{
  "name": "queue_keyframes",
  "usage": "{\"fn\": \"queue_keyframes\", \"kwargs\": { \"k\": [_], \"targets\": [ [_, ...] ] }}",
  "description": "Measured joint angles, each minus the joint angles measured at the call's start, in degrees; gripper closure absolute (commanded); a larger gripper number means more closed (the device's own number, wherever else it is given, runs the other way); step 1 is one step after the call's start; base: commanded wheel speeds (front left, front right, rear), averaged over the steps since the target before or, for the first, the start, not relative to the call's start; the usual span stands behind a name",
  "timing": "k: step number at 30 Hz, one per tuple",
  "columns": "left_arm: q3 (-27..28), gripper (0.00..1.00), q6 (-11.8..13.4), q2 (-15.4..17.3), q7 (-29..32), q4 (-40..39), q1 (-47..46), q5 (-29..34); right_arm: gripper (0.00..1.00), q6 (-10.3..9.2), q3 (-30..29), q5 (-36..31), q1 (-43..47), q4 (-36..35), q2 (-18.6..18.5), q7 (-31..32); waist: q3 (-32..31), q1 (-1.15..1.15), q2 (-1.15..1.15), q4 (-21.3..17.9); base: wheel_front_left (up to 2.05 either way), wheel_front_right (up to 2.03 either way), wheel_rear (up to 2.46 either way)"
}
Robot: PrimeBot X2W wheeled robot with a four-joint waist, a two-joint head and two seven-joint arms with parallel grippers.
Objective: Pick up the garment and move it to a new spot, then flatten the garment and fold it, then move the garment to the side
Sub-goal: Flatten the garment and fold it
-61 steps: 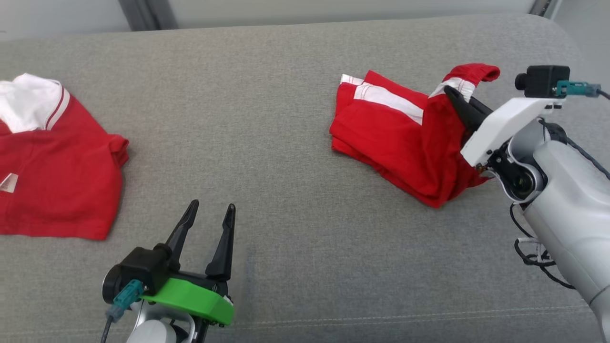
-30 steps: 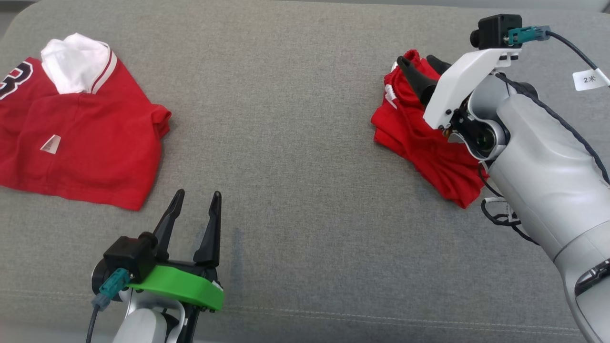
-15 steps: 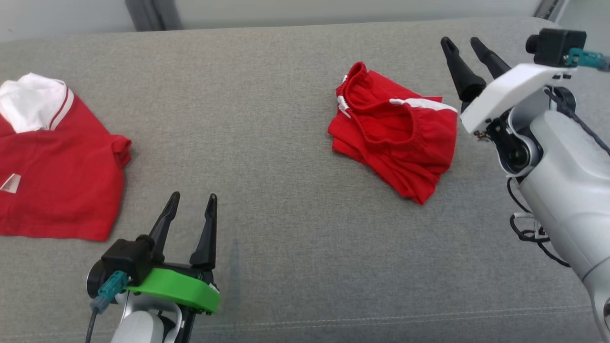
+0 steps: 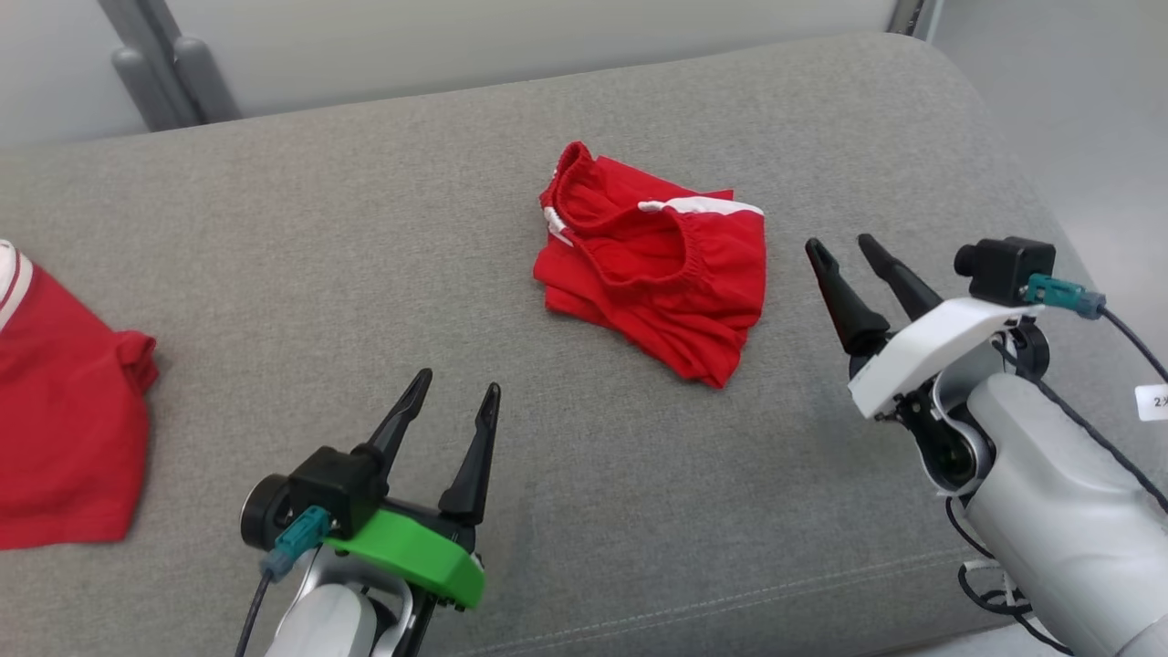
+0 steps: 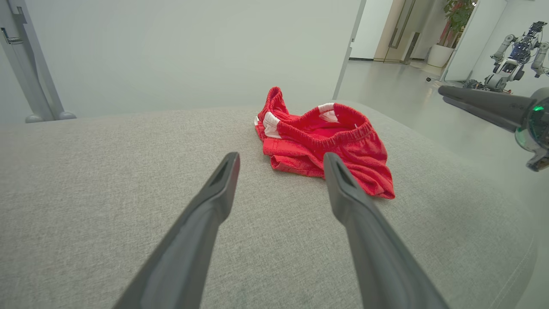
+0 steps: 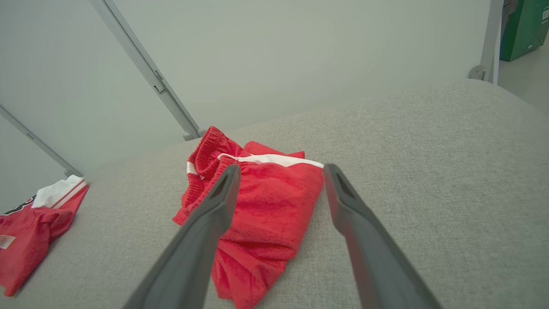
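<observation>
Right gripper (image 4: 837,242) backed off 1 shorts (image 4: 657,274); 1 shirt (image 4: 64,429) lies apart.

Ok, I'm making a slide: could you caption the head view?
Left claw and right claw, both open and empty, near red shorts on the grey cushion; a red shirt at far left.

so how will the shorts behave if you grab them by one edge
The shorts lie crumpled in soft folds, so they will likely hang limp and unfold when lifted. Thin cloth, probably light. Pushed, they would probably bunch up rather than slide on the coarse cushion fabric.
</observation>
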Motion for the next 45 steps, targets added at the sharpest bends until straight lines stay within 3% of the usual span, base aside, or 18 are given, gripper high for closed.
{"fn": "queue_keyframes", "kwargs": {
  "k": [3,12,19,41,42,44,45],
  "targets": [
    [-2.4,0.00,0.0,0.0,0.5,0.8,-3.1,-0.7,0.00,0.00,-0.3,-2.5,3.2,-2.4,-0.1,0.0,-0.6,0.00,0.00,-2.1,0.00,0.00,0.00],
    [-8.0,0.00,0.0,-0.1,4.9,3.4,-11.2,-3.8,0.00,-0.09,-8.8,-7.5,6.2,-11.8,-1.1,0.0,-0.4,0.00,0.00,-6.2,0.00,0.00,0.00],
    [-9.4,0.00,0.0,-0.2,9.4,7.3,-18.2,-5.4,0.00,-0.65,-12.1,-10.9,8.5,-16.4,-0.1,0.0,1.8,0.00,0.00,-8.8,0.00,0.00,0.00],
    [-15.4,0.00,0.0,-0.3,14.4,22.1,-31.7,-6.1,0.00,-0.57,-20.8,-17.0,13.6,-22.3,4.7,0.0,10.3,0.00,0.00,-16.7,0.00,0.00,0.00],
    [-15.6,0.10,0.0,-0.3,14.3,22.4,-32.1,-6.2,0.00,-0.56,-21.1,-17.3,13.8,-22.4,4.9,0.0,10.4,0.00,0.00,-16.8,0.00,0.00,0.00],
    [-16.7,0.55,0.0,-0.3,14.0,23.1,-32.8,-6.5,0.00,-0.51,-21.8,-17.5,14.3,-22.6,5.3,0.0,10.4,0.00,0.00,-16.7,0.00,0.00,0.00],
    [-17.2,0.71,0.0,-0.3,13.8,23.5,-33.0,-6.9,0.00,-0.51,-22.2,-17.8,14.7,-22.7,5.3,0.0,10.4,0.00,0.00,-16.6,0.00,0.00,0.00]
  ]
}}
